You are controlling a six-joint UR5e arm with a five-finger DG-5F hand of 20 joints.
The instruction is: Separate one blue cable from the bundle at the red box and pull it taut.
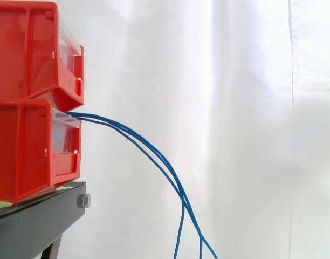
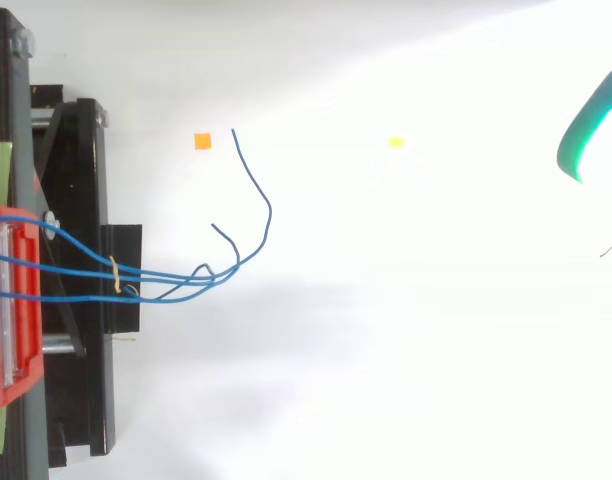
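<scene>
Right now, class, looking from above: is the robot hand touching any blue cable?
No, the robot hand sits at the right edge, well apart from the blue cables that trail from the red bin.

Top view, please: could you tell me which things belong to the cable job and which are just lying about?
Job in hand: blue cables, red bins, hand.
Lying about: orange marker, yellow marker, black stand.

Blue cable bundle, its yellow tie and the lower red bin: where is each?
blue cable bundle point(image 1: 165, 168), side view, drooping middle stretch.
yellow tie point(image 2: 114, 275), top view, its middle.
lower red bin point(image 1: 25, 151), side view, side wall.
</scene>
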